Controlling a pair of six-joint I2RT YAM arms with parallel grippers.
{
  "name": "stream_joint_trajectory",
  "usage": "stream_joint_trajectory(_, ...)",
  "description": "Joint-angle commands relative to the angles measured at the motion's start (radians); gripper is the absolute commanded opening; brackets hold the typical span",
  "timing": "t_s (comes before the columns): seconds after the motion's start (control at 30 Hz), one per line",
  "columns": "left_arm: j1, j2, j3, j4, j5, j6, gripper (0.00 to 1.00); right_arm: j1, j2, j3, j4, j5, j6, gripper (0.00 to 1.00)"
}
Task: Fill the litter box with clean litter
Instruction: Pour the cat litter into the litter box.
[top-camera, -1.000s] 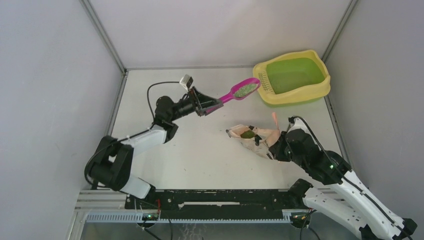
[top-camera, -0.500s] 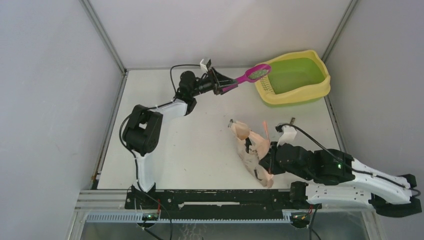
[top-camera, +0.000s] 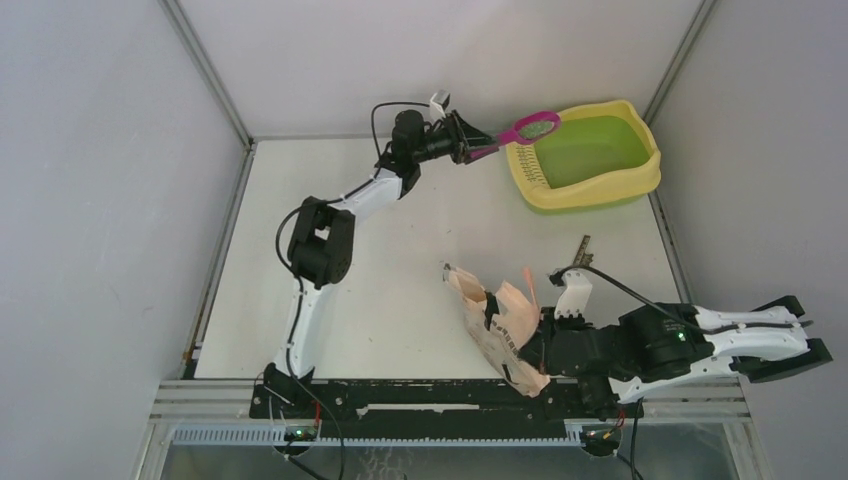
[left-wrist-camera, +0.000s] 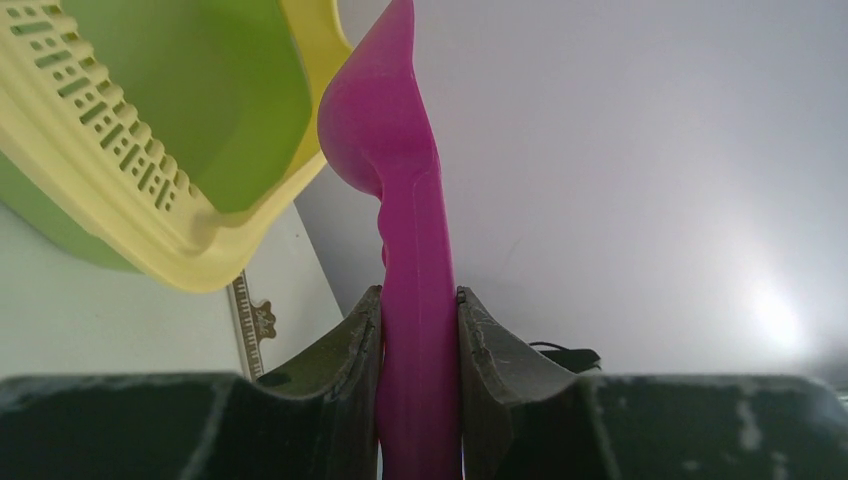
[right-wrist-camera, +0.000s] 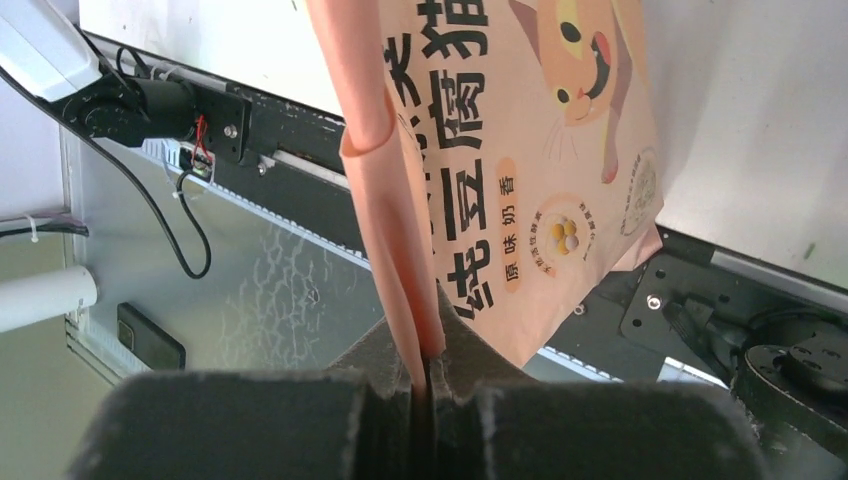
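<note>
The litter box (top-camera: 600, 192) stands at the back right, pale yellow rim and lime-green basin (top-camera: 590, 150), grille at its left end. My left gripper (top-camera: 470, 148) is shut on the handle of the magenta scoop (top-camera: 515, 133). The scoop bowl holds greyish litter (top-camera: 538, 126) above the box's left rim. In the left wrist view the scoop (left-wrist-camera: 410, 230) runs up between my fingers (left-wrist-camera: 345, 350), beside the box rim (left-wrist-camera: 150, 190). My right gripper (top-camera: 535, 345) is shut on a fold of the peach-pink bag (top-camera: 495, 325) near the front edge, also in the right wrist view (right-wrist-camera: 520, 150).
A small brass ruler-like piece (top-camera: 582, 248) lies on the table between the box and the right arm; it also shows in the left wrist view (left-wrist-camera: 250, 325). Grey walls close in the table at back and sides. The black rail (top-camera: 430, 395) runs along the near edge.
My left arm has reached farther back and right, carrying the loaded scoop from beside the box to above its left rim. My right arm has drawn the bag toward the near edge.
</note>
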Motion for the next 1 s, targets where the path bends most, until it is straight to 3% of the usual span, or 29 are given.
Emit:
stream_joint_trajectory(0.0, -0.029, 0.049, 0.163, -0.126, -0.037, 0.135, 0.03, 0.073, 0.030, 0.043, -0.072, 0.052, 0.166, 0.00)
stream_joint_trajectory(0.47, -0.115, 0.267, 0.546, -0.588, -0.276, 0.547, 0.03, 0.030, -0.003, 0.033, -0.078, 0.084, 0.154, 0.00)
stream_joint_trajectory(0.97, -0.224, 0.219, 0.552, -0.717, -0.605, 0.999, 0.04, -0.031, -0.063, -0.030, 0.003, 0.048, 0.091, 0.00)
